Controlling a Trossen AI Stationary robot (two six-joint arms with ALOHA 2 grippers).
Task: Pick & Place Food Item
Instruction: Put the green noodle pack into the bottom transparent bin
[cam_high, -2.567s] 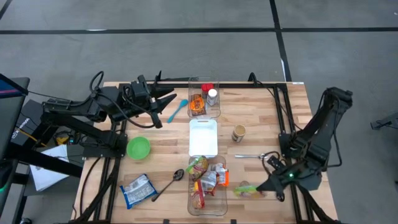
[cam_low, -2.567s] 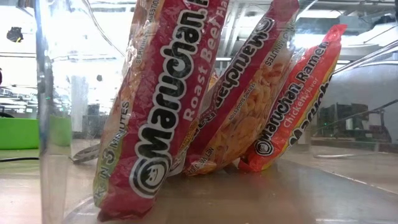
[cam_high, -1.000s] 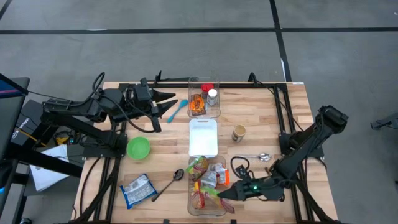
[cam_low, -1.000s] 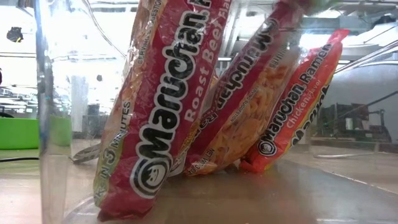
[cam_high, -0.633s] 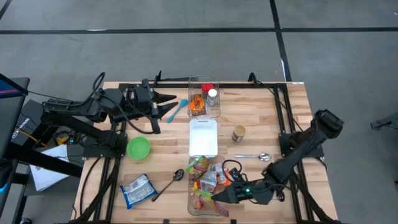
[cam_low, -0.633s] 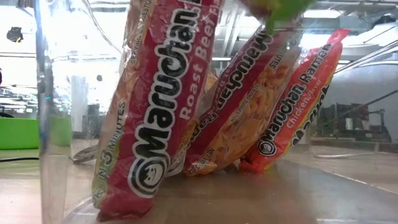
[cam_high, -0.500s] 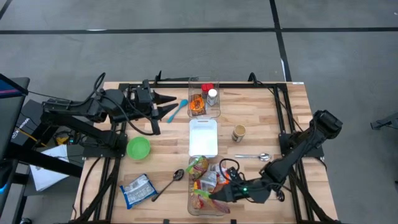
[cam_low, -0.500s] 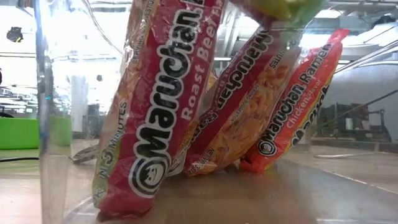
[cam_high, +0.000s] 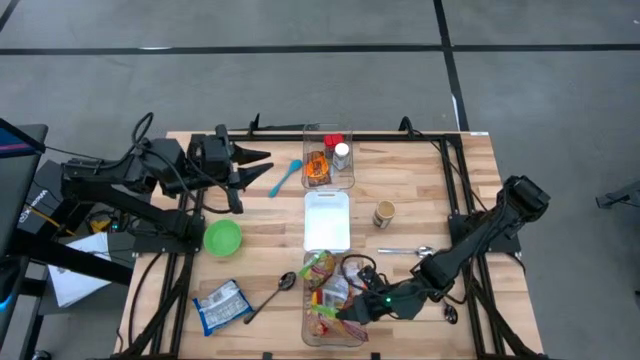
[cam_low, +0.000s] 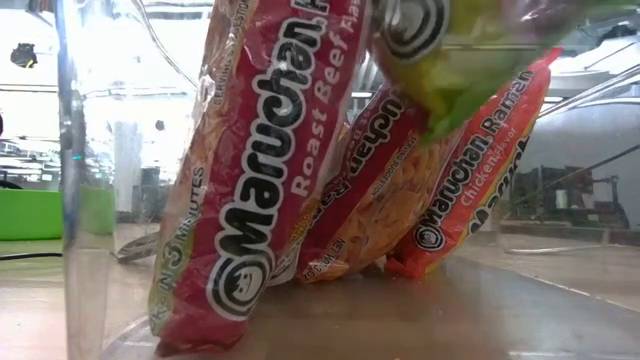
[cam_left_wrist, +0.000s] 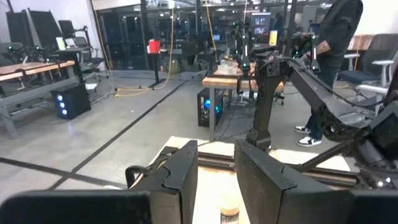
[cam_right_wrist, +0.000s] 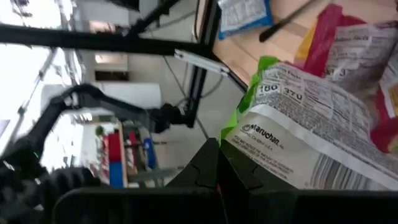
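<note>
The right gripper (cam_high: 345, 313) reaches low over the near clear bin (cam_high: 306, 335) at the near edge of the desk (cam_high: 420, 190). It is pinching a green noodle pack (cam_low: 455, 60) by its edge, fingers pressed tight on it. The green pack hangs tilted in the top of the bin, above and touching the other packs. Under it stand a red beef pack (cam_low: 250, 190), a second red pack (cam_low: 375, 200) and an orange chicken pack (cam_low: 470, 180), all leaning the same way.

The left gripper (cam_high: 262, 162) waits over the far left of the desk with its fingers a little apart, holding nothing. Just beside it lies a blue spoon (cam_high: 285, 177).

A far bin (cam_high: 329, 157) holds jars. Between the two bins lies a white tray (cam_high: 327, 220). A green bowl (cam_high: 222, 237) sits on the left, and a blue bag (cam_high: 222, 304) lies near the left corner.
</note>
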